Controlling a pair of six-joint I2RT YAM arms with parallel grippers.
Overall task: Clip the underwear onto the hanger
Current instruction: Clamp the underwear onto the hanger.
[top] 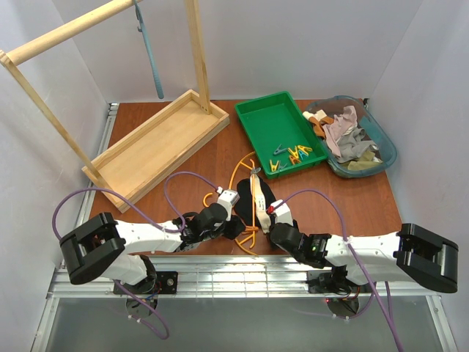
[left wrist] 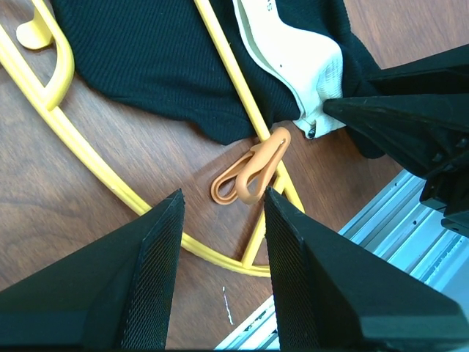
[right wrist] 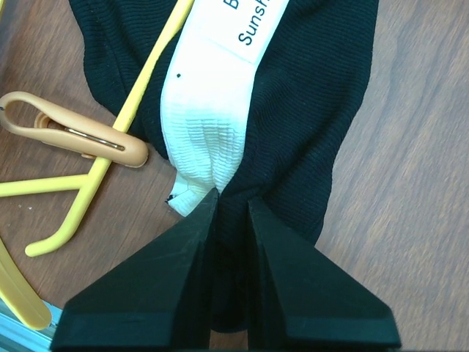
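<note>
The yellow hanger lies flat on the brown table, and the black underwear lies under its straight bar. In the left wrist view the bar runs over the black cloth. In the right wrist view it slips under the white waistband, so part of it is hidden.

The right claw is pressed together on the underwear at the end of the waistband, beside the bar. Black cloth fills the narrow gap between its fingers.

The left claw is spread wide and holds nothing. It hangs over an orange peg whose nose meets the bar at the edge of the cloth. I cannot tell whether the peg bites the fabric as well as the bar.

From above, the near end of the hanger shows between the two arms. Both wrist views cut off its hook.
</note>
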